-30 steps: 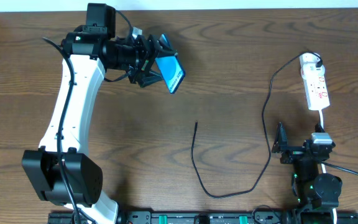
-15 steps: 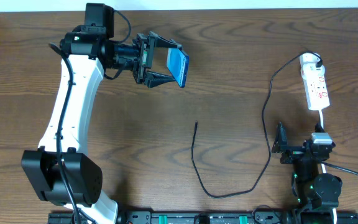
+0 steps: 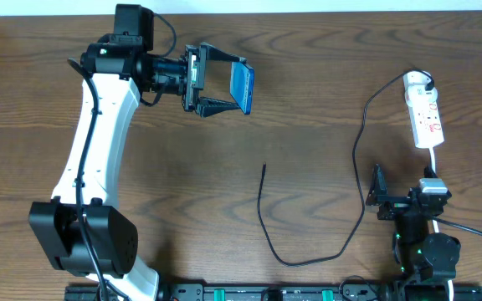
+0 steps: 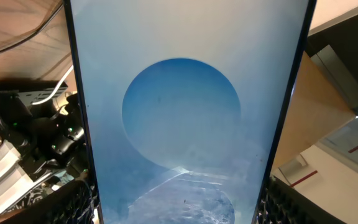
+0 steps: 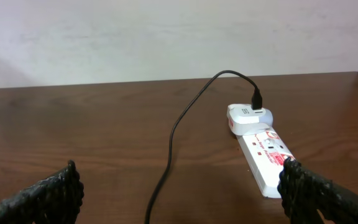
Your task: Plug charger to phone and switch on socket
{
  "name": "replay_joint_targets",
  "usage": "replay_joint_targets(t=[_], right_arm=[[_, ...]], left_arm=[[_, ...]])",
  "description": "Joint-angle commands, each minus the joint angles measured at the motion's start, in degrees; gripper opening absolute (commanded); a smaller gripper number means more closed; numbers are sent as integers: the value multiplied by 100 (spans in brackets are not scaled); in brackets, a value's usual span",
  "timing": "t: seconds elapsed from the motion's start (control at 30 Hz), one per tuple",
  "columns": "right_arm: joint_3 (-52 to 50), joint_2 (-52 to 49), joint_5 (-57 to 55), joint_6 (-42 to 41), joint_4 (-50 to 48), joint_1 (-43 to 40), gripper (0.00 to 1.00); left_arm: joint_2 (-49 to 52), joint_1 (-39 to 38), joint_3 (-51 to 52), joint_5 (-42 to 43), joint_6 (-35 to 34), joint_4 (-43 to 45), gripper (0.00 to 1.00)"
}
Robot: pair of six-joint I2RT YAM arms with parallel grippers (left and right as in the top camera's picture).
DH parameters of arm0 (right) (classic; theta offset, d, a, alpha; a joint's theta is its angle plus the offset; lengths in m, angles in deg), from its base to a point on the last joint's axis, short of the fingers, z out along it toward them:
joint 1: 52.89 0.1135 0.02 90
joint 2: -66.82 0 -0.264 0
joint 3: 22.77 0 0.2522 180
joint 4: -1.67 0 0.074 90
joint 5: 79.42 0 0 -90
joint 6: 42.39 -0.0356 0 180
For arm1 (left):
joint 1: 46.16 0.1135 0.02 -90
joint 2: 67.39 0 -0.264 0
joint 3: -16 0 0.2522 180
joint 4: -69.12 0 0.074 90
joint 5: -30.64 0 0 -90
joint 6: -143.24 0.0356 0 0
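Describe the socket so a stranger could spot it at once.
Go to the table's right side, near the back edge. The socket lies flat there: a short white strip with red markings, unlike the thin black charger plugged into its far end.

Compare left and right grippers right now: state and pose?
The left gripper is closed on the phone, holding it up on edge; the right gripper is wide open and empty. The left gripper is stretched out at the far side of the table, pointing sideways; the right gripper sits near its base, facing the socket. Shared: neither touches the charger.
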Motion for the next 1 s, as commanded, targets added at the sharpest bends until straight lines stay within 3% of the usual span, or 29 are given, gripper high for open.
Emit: replay_joint_targets(t=[0.0,0.97], right_arm=[[-9,31,28,48,28,98,99],[-9,31,28,48,28,98,99]], left_arm=[[-199,31,9,289,-74,-11,7],[-199,31,9,223,-94,-9,7]])
